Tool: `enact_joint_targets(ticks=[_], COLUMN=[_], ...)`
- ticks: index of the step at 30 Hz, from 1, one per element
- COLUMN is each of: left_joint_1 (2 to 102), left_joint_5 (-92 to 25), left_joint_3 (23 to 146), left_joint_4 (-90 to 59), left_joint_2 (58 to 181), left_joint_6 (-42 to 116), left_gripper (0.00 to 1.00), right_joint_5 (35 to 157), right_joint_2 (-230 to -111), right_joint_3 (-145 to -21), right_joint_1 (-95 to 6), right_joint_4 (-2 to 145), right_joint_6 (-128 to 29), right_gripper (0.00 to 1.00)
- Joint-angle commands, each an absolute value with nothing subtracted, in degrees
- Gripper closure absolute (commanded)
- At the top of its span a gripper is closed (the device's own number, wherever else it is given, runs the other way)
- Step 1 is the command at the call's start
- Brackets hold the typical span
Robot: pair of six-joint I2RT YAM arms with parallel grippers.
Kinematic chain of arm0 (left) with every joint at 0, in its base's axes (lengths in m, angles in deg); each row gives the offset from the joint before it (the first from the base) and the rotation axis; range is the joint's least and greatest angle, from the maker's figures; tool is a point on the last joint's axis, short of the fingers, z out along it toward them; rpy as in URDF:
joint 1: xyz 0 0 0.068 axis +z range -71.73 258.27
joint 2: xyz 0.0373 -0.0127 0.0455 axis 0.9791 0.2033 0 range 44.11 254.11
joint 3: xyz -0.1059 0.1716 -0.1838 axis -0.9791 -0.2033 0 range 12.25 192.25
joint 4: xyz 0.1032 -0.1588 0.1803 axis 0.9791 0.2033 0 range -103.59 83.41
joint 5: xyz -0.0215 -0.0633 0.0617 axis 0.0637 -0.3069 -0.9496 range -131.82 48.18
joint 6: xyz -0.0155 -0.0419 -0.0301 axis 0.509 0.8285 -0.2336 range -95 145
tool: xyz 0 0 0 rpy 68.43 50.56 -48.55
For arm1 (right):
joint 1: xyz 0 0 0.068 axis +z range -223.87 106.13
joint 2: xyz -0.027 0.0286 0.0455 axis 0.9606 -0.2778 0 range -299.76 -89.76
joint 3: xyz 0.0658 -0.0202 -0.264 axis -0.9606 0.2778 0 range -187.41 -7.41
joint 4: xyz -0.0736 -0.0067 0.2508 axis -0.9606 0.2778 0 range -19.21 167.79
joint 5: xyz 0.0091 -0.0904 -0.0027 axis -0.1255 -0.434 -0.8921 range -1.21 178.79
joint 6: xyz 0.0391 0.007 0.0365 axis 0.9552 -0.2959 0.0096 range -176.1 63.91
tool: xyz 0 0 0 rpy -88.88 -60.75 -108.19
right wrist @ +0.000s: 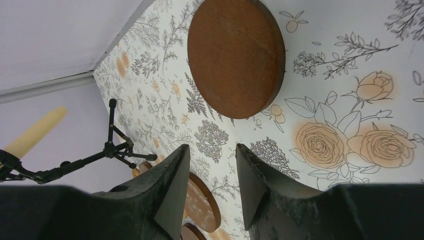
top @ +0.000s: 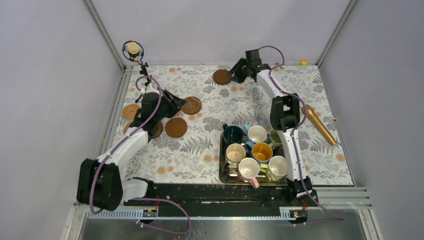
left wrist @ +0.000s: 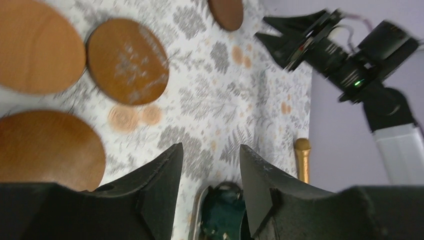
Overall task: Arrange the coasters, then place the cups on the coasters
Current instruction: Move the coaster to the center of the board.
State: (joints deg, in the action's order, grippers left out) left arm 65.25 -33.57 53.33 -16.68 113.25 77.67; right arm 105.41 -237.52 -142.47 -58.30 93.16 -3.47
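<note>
Right gripper (right wrist: 210,150) half open, empty; coaster (right wrist: 235,55) flat just ahead of it. Left gripper (left wrist: 210,150) half open, empty; more coasters (left wrist: 127,61) close beside it. Cups (top: 257,134) sit in tray (top: 221,165).

2 white arms (top: 127,145) with black joints, purple cables (top: 160,97), black wedge-shaped fingers (left wrist: 160,190)

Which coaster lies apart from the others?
The dark coaster at the far edge, by the right end effector; the other coasters cluster around the left end effector.
</note>
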Motion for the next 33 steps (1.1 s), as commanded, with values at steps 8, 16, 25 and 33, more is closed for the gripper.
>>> enact_joint_targets(ticks=[8,16,25,33], left_joint_1=[66.14,65.01,63.73,62.35], left_joint_5=[-30.82,-29.87,-31.27,-35.9], left_joint_3=[81.78,100.47,120.61,133.05], left_joint_4=[-39.33,-46.86,-45.07,-33.36], left_joint_2=[144.71,167.68,189.08,196.08], left_joint_6=[82.93,91.18,102.78,102.57], left_gripper=[0.53,0.56,0.6,0.6], right_joint_5=[105.39,109.29,111.92,111.82], right_joint_2=[-225.09,-229.3,-232.61,-229.5], right_joint_3=[-134.09,-130.4,-134.18,-125.93], right_joint_1=[-58.68,-60.62,-61.33,-62.51], right_joint_4=[91.73,82.39,81.27,76.72], right_joint_6=[-10.3,-0.62,0.53,1.64], right_gripper=[0.51,0.54,0.55,0.55])
